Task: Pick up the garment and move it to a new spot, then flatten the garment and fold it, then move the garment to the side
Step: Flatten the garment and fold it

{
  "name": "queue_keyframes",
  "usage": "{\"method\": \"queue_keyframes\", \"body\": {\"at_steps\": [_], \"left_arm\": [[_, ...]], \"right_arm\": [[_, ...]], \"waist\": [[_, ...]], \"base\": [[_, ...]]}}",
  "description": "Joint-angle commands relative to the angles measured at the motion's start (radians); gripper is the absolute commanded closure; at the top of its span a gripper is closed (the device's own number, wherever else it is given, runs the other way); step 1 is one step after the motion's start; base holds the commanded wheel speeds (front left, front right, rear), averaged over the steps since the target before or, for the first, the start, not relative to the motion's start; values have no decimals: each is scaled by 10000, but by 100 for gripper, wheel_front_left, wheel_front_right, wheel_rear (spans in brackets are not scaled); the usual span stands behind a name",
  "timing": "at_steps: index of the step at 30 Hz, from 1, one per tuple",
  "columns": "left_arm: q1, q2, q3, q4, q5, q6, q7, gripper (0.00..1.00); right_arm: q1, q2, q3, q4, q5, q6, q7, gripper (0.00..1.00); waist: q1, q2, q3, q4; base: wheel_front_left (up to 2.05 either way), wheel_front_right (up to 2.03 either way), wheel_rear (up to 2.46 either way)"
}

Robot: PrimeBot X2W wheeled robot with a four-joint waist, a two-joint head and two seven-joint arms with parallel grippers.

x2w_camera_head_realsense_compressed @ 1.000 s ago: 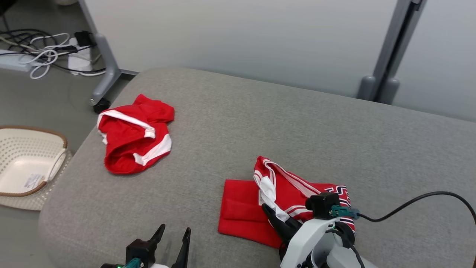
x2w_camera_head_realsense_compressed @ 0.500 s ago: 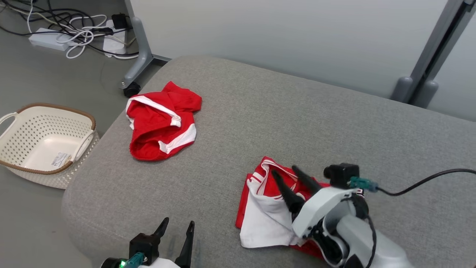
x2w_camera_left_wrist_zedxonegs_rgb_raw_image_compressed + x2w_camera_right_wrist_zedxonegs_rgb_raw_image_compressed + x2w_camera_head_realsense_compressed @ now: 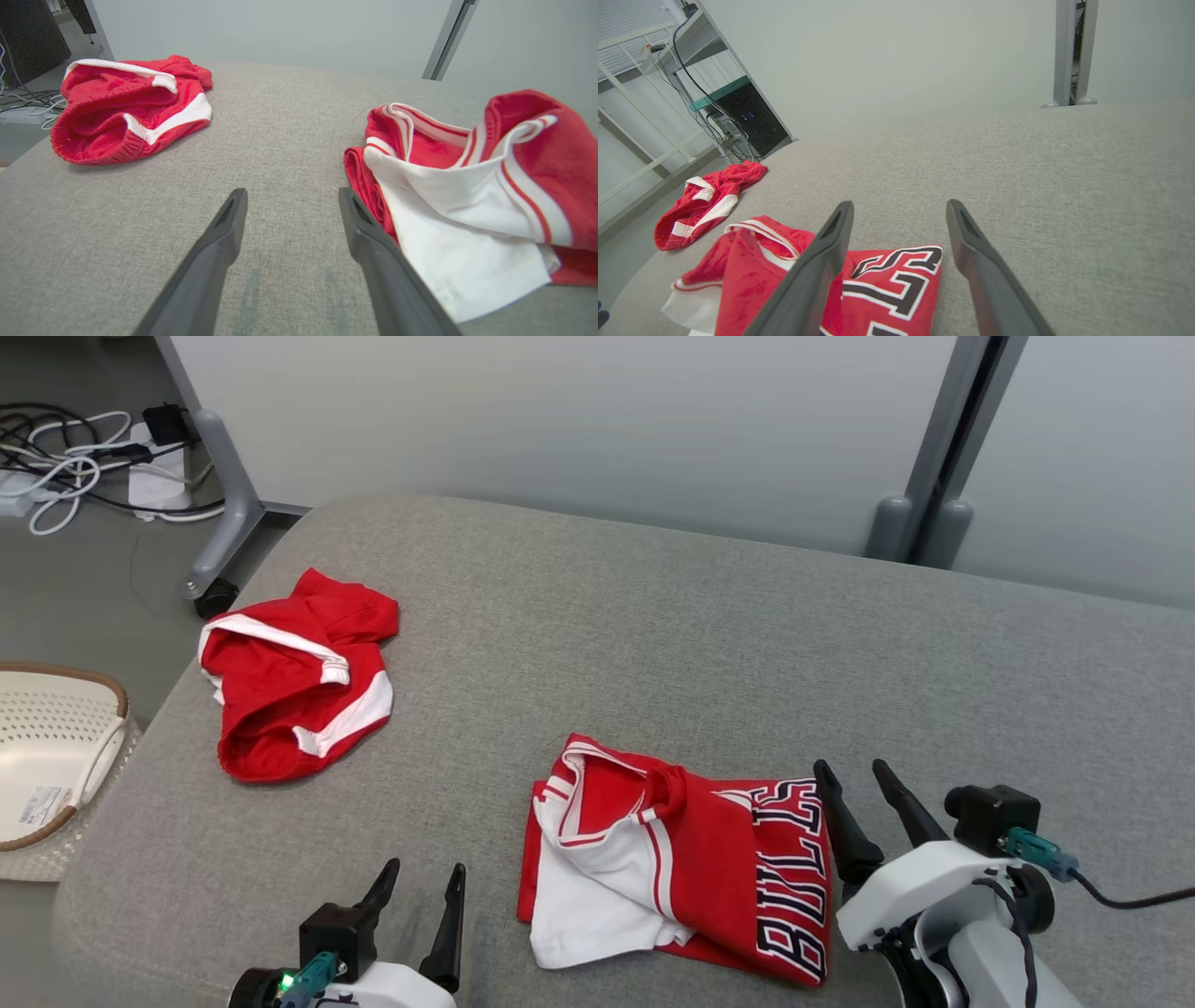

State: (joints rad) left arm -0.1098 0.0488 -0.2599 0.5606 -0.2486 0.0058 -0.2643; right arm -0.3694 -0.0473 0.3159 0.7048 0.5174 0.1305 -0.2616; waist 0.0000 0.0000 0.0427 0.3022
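The garment [image 3: 681,859], a red jersey with white trim and dark lettering, lies loosely folded on the grey cushion [image 3: 653,635], its white inside turned out at the near left. My right gripper [image 3: 850,770] stands open just right of its lettered edge, holding nothing. In the right wrist view the right gripper [image 3: 900,204] is open above the cushion, with the garment [image 3: 887,280] low and to the left. My left gripper [image 3: 424,873] is open and empty left of the garment. The left wrist view has that gripper [image 3: 293,192] open, with the garment [image 3: 467,186] close by its right finger.
A second red garment with white bands [image 3: 289,700] lies crumpled near the cushion's far left edge. A white perforated basket [image 3: 47,756] sits on the floor to the left. Cables [image 3: 65,467] and a grey wheeled leg [image 3: 219,541] lie behind. A pale partition stands along the back.
My right gripper has opened, let go of the jersey and drawn back to its right. The jersey now lies loosely folded with its lettering up. The head camera has shifted meanwhile.
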Motion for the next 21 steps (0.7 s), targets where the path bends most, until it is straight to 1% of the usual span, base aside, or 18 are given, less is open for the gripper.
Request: {"method": "queue_keyframes", "body": {"at_steps": [1, 6, 7, 9, 10, 11, 13, 16, 21], "left_arm": [[-96, 38, 111, -77, -10, 57, 2, 0], [146, 40, 481, -176, 131, 120, 2, 0], [146, 40, 481, -176, 131, 120, 2, 0], [234, 40, 655, -238, 202, 153, 2, 0], [314, 44, 861, -304, 232, 150, 1, 0], [314, 44, 861, -304, 232, 150, 1, 0], [431, 37, 1059, -378, 317, 134, 1, 0], [628, 37, 1353, -522, 426, 137, 1, 0], [870, 40, 1837, -774, 586, 96, 2, 0]], "right_arm": [[263, -72, -386, -172, -409, 4, -43, 0], [932, -75, -1497, -644, -1160, 2, -44, 0], [932, -75, -1497, -644, -1160, 2, -44, 0], [1166, -61, -1857, -812, -1564, 4, -44, 0], [1427, -61, -2163, -1002, -1791, 2, -43, 0], [1427, -61, -2163, -1002, -1791, 2, -43, 0], [1607, -61, -2346, -1221, -2260, 4, -44, 0], [1898, -64, -2582, -1399, -2579, 4, -45, 0], [2219, -67, -2805, -1674, -2797, 2, -45, 0]], "waist": [[0, 0, -29, -212], [0, 0, -114, -651], [0, 0, -114, -651], [0, 0, -176, -874], [0, 0, -228, -1101], [0, 0, -228, -1101], [0, 0, -279, -1328], [0, 0, -374, -1669], [0, 0, -425, -2224]], "base": [[0, 0, 0], [0, 0, 0], [0, 0, 0], [0, 0, 0], [0, 0, 0], [0, 0, 0], [0, 0, 0], [0, 0, 0], [0, 0, 0]]}}
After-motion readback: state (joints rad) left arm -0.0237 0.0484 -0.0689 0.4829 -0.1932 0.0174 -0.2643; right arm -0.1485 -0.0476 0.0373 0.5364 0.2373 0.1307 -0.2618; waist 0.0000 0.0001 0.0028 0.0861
